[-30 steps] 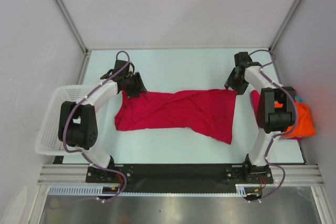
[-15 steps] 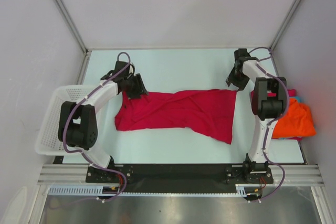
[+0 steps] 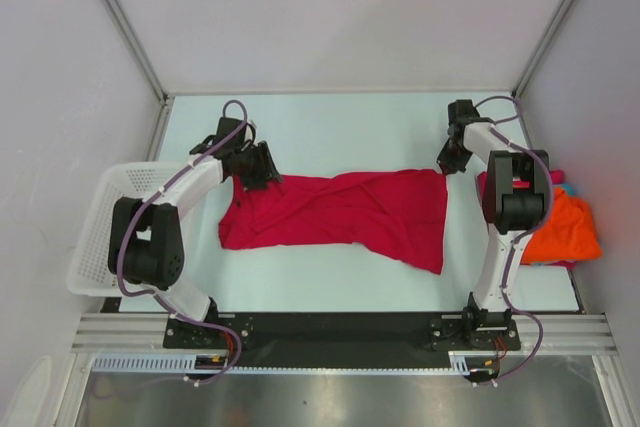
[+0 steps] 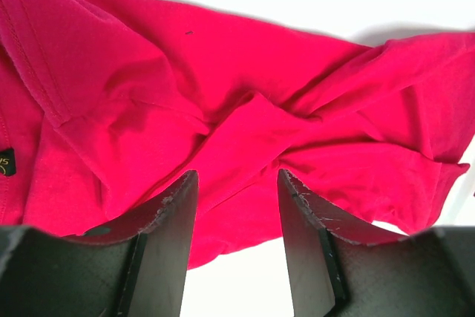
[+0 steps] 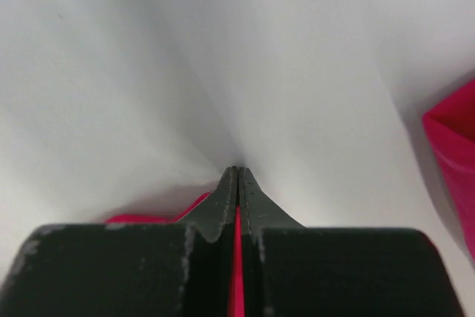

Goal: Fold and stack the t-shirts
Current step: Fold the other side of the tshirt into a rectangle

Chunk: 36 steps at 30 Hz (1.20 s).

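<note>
top view: the crimson t-shirt [image 3: 340, 209] lies spread on the counter [image 3: 340, 132] between your left hand [image 3: 262, 169] and right hand [image 3: 449, 159].
left wrist: the left hand [image 4: 237, 180] stands parted, cloth just beneath.
right wrist: the right hand [image 5: 237, 172] is clenched on a red edge; lift gently so the thin pinch holds.

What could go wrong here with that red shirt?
The right fingers pinch only a thin sliver of the red shirt, so it may slip free when pulled. The left fingers stand apart over the bunched other end; pulling from one side alone could drag the shirt crooked.
</note>
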Each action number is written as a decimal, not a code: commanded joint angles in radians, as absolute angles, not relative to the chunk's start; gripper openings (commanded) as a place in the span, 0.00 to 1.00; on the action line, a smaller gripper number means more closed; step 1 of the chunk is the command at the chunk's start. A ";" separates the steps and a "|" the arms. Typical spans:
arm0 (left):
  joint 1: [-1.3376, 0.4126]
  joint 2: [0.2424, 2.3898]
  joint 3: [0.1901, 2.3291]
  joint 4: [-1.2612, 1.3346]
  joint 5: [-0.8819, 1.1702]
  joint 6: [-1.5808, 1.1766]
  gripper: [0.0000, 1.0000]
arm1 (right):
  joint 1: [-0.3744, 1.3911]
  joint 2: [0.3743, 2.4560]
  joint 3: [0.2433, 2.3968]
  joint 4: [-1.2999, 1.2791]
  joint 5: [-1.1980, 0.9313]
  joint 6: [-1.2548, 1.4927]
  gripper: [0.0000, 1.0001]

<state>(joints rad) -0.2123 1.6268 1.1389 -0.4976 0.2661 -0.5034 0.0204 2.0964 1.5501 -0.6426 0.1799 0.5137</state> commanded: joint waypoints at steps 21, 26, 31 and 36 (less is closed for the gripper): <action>-0.219 1.490 1.068 -0.483 0.279 -0.492 0.52 | 0.170 1.497 1.352 -0.752 0.341 0.456 0.00; -0.219 1.489 1.065 -0.482 0.278 -0.494 0.52 | 0.215 1.450 1.299 -0.796 0.350 0.482 0.00; -0.219 1.522 1.104 -0.469 0.264 -0.503 0.52 | 0.277 1.413 1.267 -0.836 0.359 0.502 0.00; -0.218 1.569 1.155 -0.479 0.256 -0.500 0.51 | 0.354 1.373 1.204 -0.880 0.370 0.555 0.00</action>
